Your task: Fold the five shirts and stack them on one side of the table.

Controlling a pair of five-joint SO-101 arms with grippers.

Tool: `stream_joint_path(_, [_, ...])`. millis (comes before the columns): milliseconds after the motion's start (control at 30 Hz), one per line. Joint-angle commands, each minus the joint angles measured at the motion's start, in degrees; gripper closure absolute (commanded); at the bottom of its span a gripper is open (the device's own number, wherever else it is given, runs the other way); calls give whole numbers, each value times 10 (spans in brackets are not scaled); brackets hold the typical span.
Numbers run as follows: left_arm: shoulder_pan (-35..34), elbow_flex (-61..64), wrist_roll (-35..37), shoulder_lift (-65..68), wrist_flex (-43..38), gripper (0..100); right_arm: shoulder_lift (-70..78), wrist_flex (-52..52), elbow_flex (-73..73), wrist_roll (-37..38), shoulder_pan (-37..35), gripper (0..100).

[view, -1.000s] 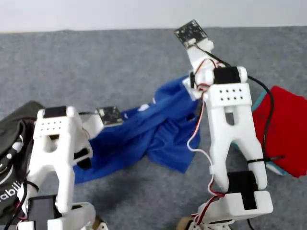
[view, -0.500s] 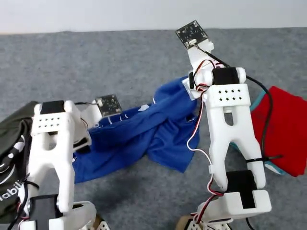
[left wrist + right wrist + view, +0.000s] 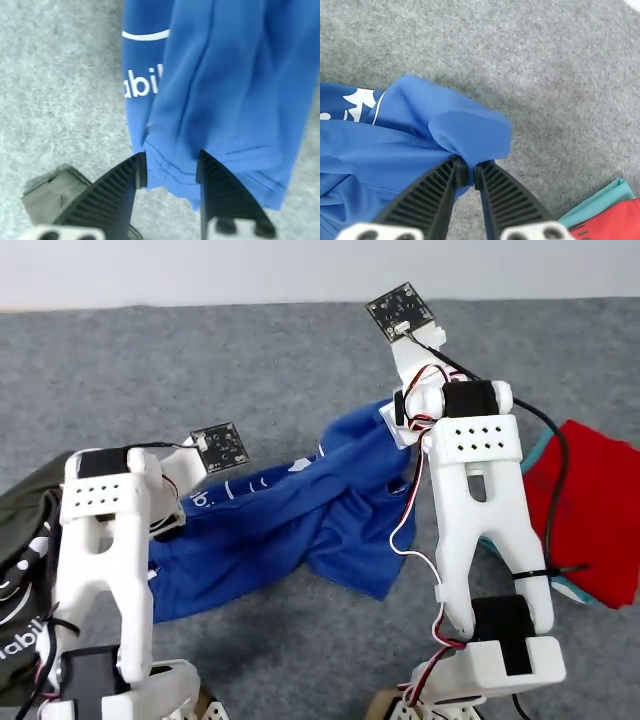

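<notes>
A blue shirt [image 3: 290, 520] with white lettering lies bunched and stretched across the middle of the grey table [image 3: 200, 360]. My left gripper [image 3: 171, 167] is part open and empty over the blue shirt's [image 3: 225, 90] left end, and creases run away from the jaws. My right gripper [image 3: 471, 172] is shut on a pinch of the blue shirt [image 3: 380, 150] at its far right corner, under the right arm's wrist [image 3: 440, 405]. A red shirt [image 3: 595, 510] lies folded on a teal one [image 3: 535, 455] at the right edge.
A dark olive shirt [image 3: 25, 530] lies crumpled at the left edge beside the left arm [image 3: 100, 540]. The red shirt [image 3: 620, 222] and the teal one [image 3: 600, 205] lie close to the right gripper. Bare grey table runs along the back.
The left arm's wrist has moved back and to the left, uncovering white lettering on the shirt. The right arm has barely moved.
</notes>
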Motion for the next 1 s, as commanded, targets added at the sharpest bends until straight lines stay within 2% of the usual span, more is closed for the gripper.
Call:
stream_joint_path(0, [-6, 9, -7, -15, -38, 832, -2, 5, -4, -5, 3, 988])
stream_joint_path(233, [-7, -7, -14, 57, -34, 834, -1, 5, -4, -5, 3, 988])
stream_joint_path(433, [-6, -41, -14, 64, 10, 835, -1, 5, -4, -5, 4, 988])
stream_joint_path(633, [-6, -44, -34, 62, 31, 897, -1, 5, -4, -5, 5, 988])
stream_joint_path(800, [-5, -79, -34, 60, 96, 870, -1, 5, -4, -5, 6, 988])
stream_joint_path(967, [-6, -73, -35, 71, 82, 850, -1, 5, -4, -5, 6, 988])
